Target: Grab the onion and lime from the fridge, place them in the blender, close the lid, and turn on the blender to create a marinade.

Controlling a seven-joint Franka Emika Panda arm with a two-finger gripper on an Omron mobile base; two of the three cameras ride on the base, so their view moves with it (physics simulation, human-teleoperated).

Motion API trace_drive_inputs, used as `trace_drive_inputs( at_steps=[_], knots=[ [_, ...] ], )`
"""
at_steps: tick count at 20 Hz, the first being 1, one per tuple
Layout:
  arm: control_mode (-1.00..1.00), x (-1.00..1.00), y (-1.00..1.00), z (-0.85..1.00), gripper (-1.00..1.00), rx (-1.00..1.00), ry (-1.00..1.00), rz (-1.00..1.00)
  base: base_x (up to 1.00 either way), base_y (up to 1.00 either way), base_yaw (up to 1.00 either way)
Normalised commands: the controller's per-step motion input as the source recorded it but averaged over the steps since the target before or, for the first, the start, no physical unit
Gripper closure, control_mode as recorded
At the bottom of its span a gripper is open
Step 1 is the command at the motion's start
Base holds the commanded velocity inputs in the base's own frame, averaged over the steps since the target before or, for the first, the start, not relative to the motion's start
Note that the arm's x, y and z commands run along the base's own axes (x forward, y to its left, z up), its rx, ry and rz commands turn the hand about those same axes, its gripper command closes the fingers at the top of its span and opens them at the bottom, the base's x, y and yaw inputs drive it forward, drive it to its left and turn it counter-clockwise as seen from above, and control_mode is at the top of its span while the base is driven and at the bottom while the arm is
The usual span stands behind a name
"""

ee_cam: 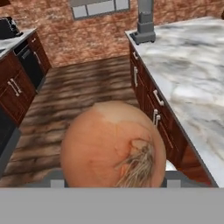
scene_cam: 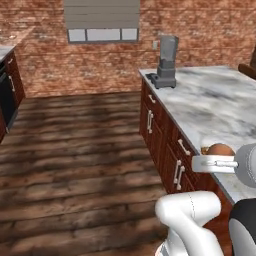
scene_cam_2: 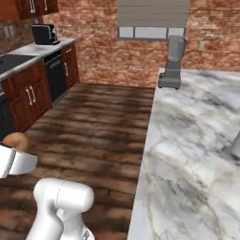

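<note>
Near the front edge of the marble bench (scene_cam: 220, 107), in the left base view, the end effector (scene_cam: 216, 159) is held level with the onion (scene_cam: 220, 149) resting in it, out over the wooden floor (scene_cam: 75, 150) just beside the bench's red-brown cupboards (scene_cam: 162, 145). From the hand view the onion (ee_cam: 113, 146) looms large between the fingers, its dry root tuft facing the camera; the fingertips themselves are hidden behind it, so the end effector seems to be pinching the onion, though the contact points cannot be seen. In the right base view the onion (scene_cam_2: 16, 140) sits at the far left above the white hand.

At the far corner of the bench stands the blender (scene_cam: 166, 62), its dark grey base under a clear grey jar, upright and well apart from the onion. Just beside the base, on the bench, lies a flat dark piece (scene_cam: 151, 77) that may be the lid; it is too small to be sure.

Behind it runs a brick wall (scene_cam: 45, 55) with a shuttered window (scene_cam: 102, 20). Across the floor, the right base view shows another bench (scene_cam_2: 28, 54) with a dark appliance (scene_cam_2: 43, 33) on it.
</note>
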Motion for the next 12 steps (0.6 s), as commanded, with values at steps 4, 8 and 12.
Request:
trace_drive_inputs(
  at_steps=[4,8,12],
  knots=[
    [1.0,0.0,0.0,0.0,1.0,0.0,0.0,0.0,1.0,-0.11,0.0],
    [1.0,0.0,0.0,0.0,1.0,0.0,0.0,0.0,1.0,-0.01,-0.01],
    [1.0,0.0,0.0,0.0,1.0,0.0,0.0,0.0,1.0,0.0,-0.07]
  ],
)
